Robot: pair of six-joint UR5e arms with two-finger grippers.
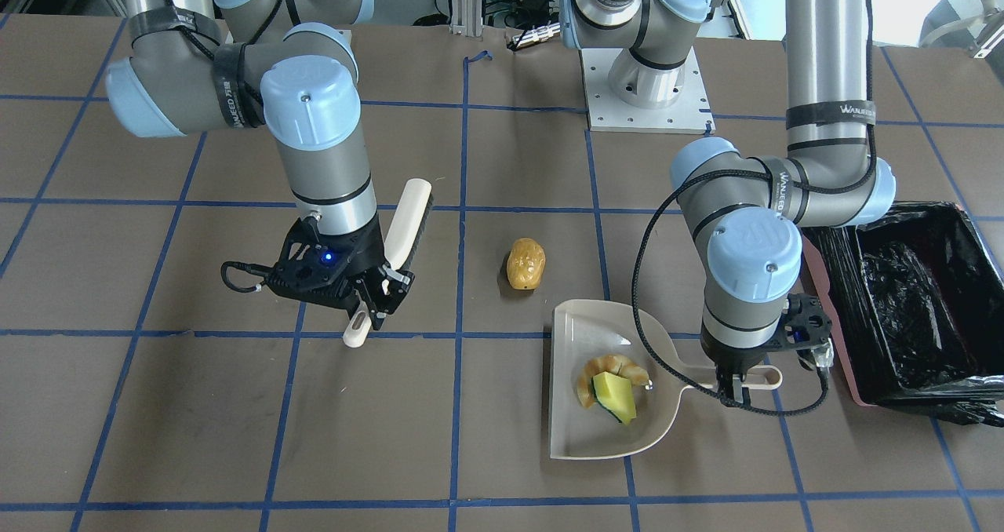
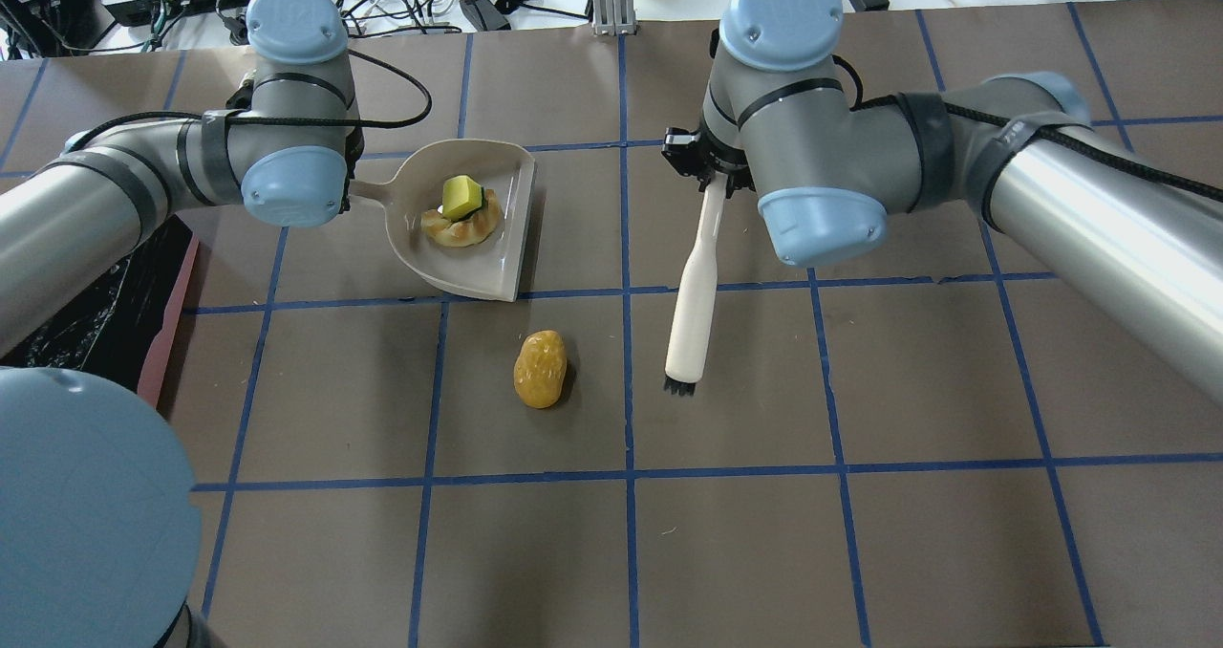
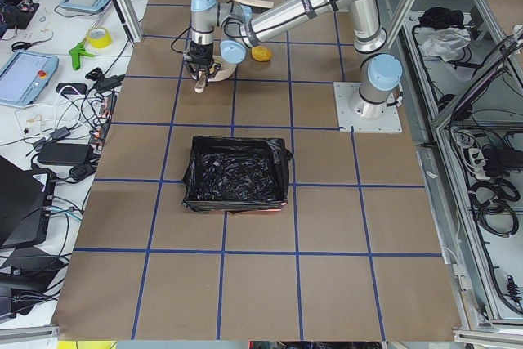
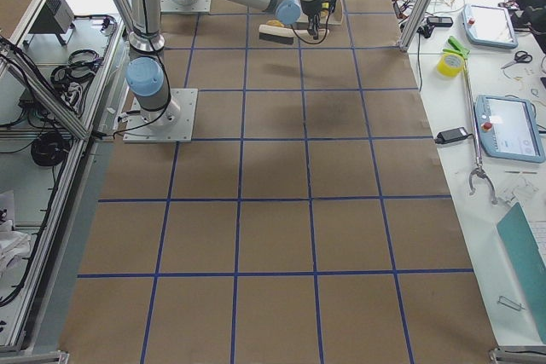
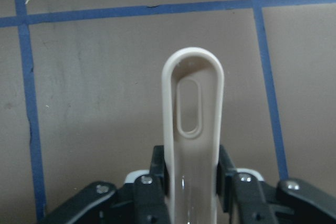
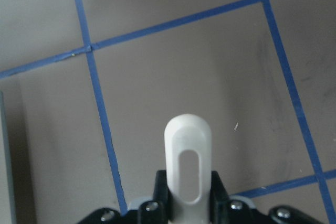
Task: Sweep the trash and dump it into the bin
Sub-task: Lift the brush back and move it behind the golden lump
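Clearly in wrist views, left gripper [image 5: 191,169] clamps dustpan [image 5: 192,103], right gripper [image 6: 189,192] clamps brush [image 6: 188,145]

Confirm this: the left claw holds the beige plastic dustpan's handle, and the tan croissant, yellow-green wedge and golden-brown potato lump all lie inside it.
Wrong on the glossy golden-brown potato lump: it lies on the brown table outside the beige plastic dustpan. Only the tan croissant and yellow-green wedge lie inside it, and the left claw holds its handle, as the exterior front-facing view shows.
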